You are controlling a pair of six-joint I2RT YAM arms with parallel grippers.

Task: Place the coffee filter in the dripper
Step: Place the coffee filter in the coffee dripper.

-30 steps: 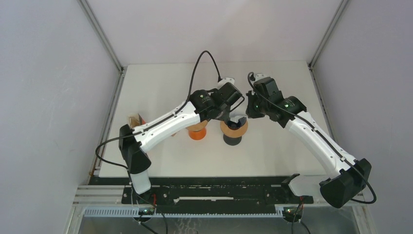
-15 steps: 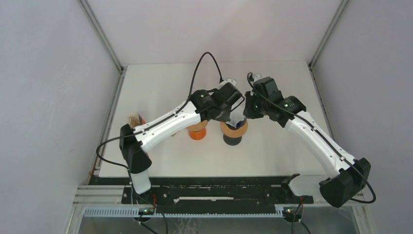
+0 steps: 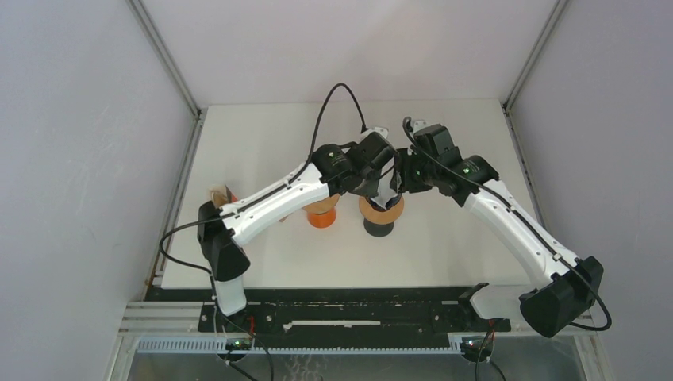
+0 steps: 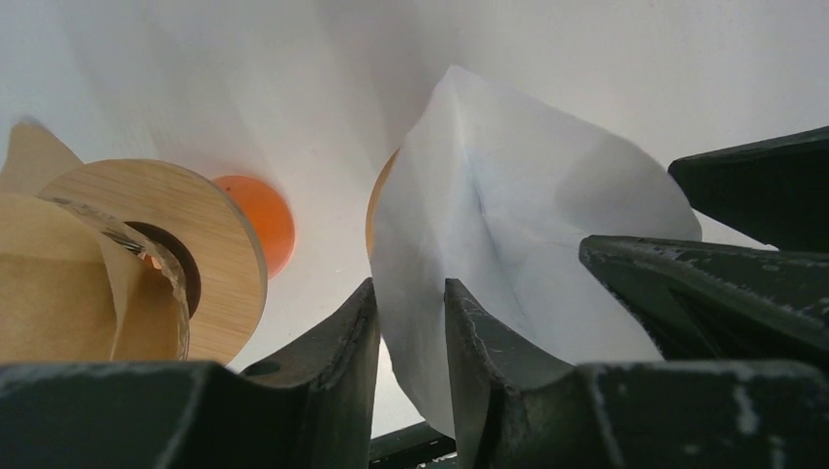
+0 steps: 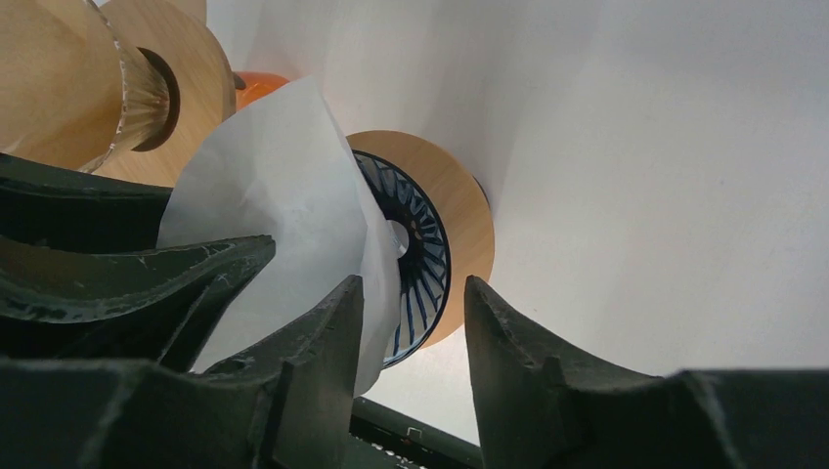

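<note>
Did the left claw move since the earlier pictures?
Yes. In the overhead view the left gripper slid slightly right, away from the orange stand and further over the dripper.

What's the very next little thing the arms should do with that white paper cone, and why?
Probably bring both slowly closer together. The left end effector and right end effector have jaws apart at the coffee filter, which appears to lean into the ribbed dripper; it still needs settling in.

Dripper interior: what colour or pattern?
Dark blue-black dripper interior with pale ribs fanning from the centre hole; clearest in the right wrist view.
</note>
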